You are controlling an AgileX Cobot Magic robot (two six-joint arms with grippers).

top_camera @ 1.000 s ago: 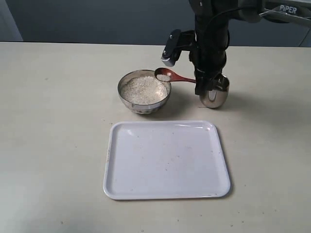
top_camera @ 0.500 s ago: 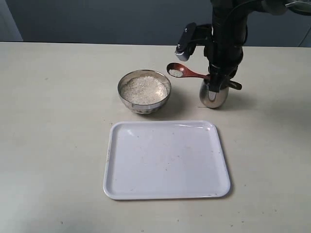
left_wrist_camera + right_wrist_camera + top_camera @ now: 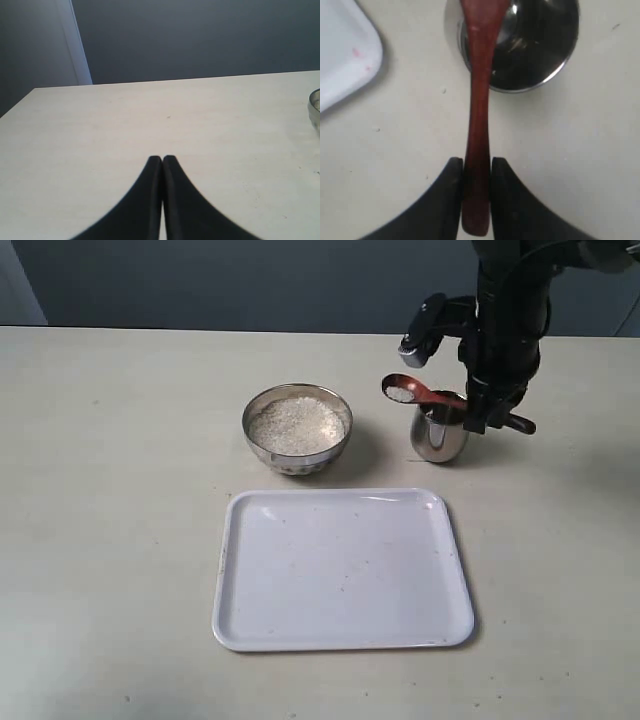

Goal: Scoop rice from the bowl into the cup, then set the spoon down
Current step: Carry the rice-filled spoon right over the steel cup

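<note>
My right gripper [image 3: 488, 412] is shut on the handle of the reddish-brown wooden spoon [image 3: 425, 393]. The spoon's oval bowl holds a small heap of white rice [image 3: 399, 394] and hovers just above the left rim of the steel cup [image 3: 438, 437]. In the right wrist view the spoon [image 3: 477, 120] runs from between my fingers out over the cup [image 3: 535, 47], and the right gripper [image 3: 477, 166] clamps its handle end. The steel bowl [image 3: 297, 428] full of rice [image 3: 296, 422] stands to the cup's left. My left gripper [image 3: 162, 160] is shut and empty over bare table.
A white rectangular tray [image 3: 343, 568] lies in front of the bowl and cup; its corner [image 3: 345, 55] shows in the right wrist view. The bowl's rim [image 3: 315, 102] peeks in at the edge of the left wrist view. A dark wall backs the table.
My right gripper has carried the loaded spoon rightward, from over the bowl's rim to above the cup. The left gripper and the bowl have not moved.
</note>
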